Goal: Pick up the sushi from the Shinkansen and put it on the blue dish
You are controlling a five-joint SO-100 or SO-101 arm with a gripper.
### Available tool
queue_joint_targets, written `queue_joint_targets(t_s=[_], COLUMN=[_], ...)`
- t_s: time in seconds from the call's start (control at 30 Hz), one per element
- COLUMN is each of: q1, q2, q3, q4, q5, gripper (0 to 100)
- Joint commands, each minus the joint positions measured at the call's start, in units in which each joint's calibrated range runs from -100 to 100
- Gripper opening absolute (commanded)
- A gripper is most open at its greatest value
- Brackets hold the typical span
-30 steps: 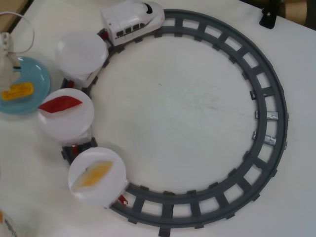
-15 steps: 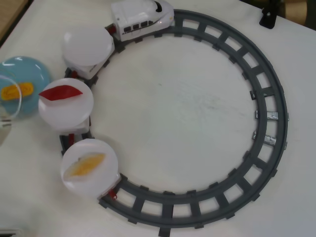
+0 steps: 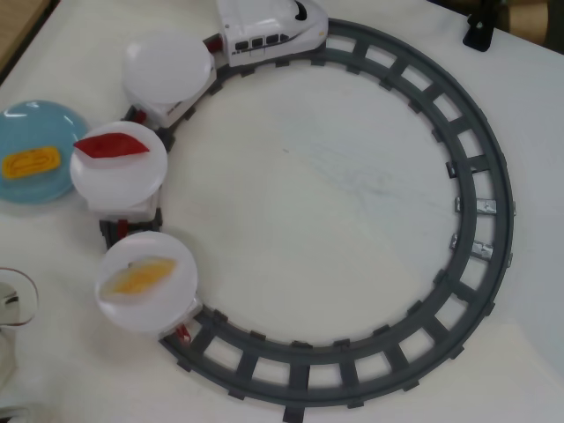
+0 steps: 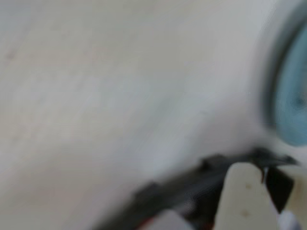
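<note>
Since the earlier frame the Shinkansen (image 3: 271, 29) has rolled further along the track (image 3: 480, 167), and the arm has pulled off toward lower left. Sushi (image 3: 31, 163) lies on the blue dish (image 3: 35, 132), left of the red piece's plate (image 3: 119, 176). Wrist view blurred; gripper (image 4: 254, 201) jaws' state cannot be told.

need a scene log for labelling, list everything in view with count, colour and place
Shinkansen: 1, white, top of the track, overhead view
track: 1, grey ring, centre-right
white plates: 3, on the cars, left side; the top one bare
red piece: 1, on middle plate
pale orange piece: 1, on lowest plate
blue dish: 1, light blue, far left
sushi: 1, orange-yellow, on the blue dish
table: 1, white
gripper: blurred in wrist view, state unclear
</note>
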Motion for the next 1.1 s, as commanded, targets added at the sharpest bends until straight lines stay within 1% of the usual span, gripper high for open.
queue_joint_targets(t_s=[0.0,0.33,0.83,1.07], q1=[0.3,-0.2,0.6,0.1], q2=[-3.5,-7.9,-21.4,-21.7], q3=[4.5,18.1,21.0,21.4], q4=[-1.6,-5.8,-0.8,-0.8], q5=[-0.3,-0.4,-0.3,0.0], gripper=[3,3,4,3])
